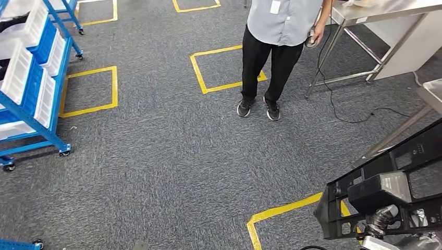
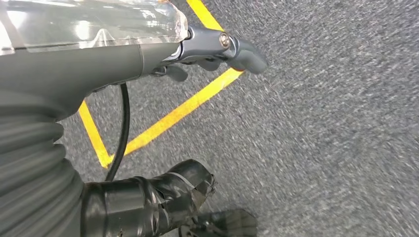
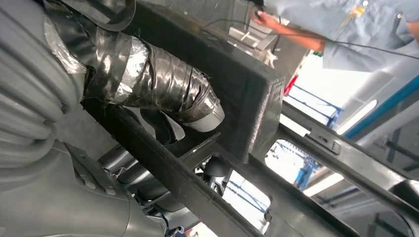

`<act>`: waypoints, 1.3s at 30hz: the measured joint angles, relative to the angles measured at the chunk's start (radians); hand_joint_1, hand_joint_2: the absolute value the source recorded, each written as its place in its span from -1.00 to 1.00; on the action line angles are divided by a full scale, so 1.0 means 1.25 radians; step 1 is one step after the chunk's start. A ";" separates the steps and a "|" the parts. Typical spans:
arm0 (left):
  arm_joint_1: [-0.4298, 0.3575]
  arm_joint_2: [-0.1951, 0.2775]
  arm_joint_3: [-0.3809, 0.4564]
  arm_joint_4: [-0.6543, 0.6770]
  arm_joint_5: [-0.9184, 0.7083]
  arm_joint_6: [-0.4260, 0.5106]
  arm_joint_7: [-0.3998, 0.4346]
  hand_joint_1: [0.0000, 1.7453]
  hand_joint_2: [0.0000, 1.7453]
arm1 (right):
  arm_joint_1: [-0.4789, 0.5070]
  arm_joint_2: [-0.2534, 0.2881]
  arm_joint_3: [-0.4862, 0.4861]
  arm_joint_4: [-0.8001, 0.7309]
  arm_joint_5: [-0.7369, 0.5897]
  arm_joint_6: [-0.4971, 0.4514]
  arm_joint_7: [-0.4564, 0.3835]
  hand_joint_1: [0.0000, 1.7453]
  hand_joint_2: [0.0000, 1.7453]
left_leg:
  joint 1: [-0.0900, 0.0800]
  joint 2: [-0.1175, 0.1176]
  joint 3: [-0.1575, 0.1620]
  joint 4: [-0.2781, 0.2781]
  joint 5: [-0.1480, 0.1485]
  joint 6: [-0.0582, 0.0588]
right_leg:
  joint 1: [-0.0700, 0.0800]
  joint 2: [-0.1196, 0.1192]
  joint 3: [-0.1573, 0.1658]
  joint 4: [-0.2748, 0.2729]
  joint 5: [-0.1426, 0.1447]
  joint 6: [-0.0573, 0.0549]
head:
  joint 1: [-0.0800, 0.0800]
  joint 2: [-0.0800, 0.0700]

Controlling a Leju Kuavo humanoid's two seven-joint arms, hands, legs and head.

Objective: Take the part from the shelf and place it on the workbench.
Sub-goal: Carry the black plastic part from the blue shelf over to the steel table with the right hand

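Presently the black moulded plastic frame part, an openwork piece of bars and rectangular cut-outs, is held low at the robot's right side, off the shelf and not yet on any worktop. It is gripped by the right hand, whose tape-wrapped thumb is laid over one bar while darker fingers are seen curled beneath through a cut-out. The part is judged stiff and fairly light for its bulk, with textured, non-slippery faces; its thin bars are judged the weak points, so hold is best kept on a thick cross-bar near the boxy middle block. Its length is expected to make it swing and catch on edges when turned.

The left hand hangs over the grey carpet floor with nothing in it; its fingers lie loosely bent, not clenched.

A person in a grey shirt and black trousers stands ahead, between the robot and the steel-legged worktop at the far right. A black cable trails on the carpet by that worktop's legs. The blue wheeled shelf with white bins stands at the left. Yellow tape squares mark the floor. The person and the cable are judged the likely obstructions.
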 joint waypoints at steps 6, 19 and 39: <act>0.004 -0.001 0.000 0.000 -0.002 0.000 0.000 -1.00 1.00 | 0.000 0.000 -0.010 -0.002 0.000 0.001 0.000 1.00 1.00 | 0.000 0.068 0.001 -0.007 0.003 0.013 | -0.003 -0.081 -0.099 0.211 -0.096 0.018 | 0.001 0.000; 0.001 -0.003 0.000 0.000 -0.003 0.002 -0.005 -1.00 1.00 | -0.003 0.007 -0.023 -0.005 0.000 0.017 -0.003 1.00 1.00 | 0.001 0.054 -0.051 0.161 -0.113 -0.032 | -0.003 -0.087 0.013 -0.017 0.008 -0.019 | 0.000 0.000; 0.001 -0.004 0.001 0.000 -0.001 -0.001 -0.014 -1.00 1.00 | -0.001 0.013 -0.037 -0.005 0.001 0.023 -0.006 1.00 1.00 | 0.005 0.094 0.011 0.003 -0.016 0.008 | -0.005 -0.101 -0.048 0.112 -0.028 0.024 | 0.003 0.000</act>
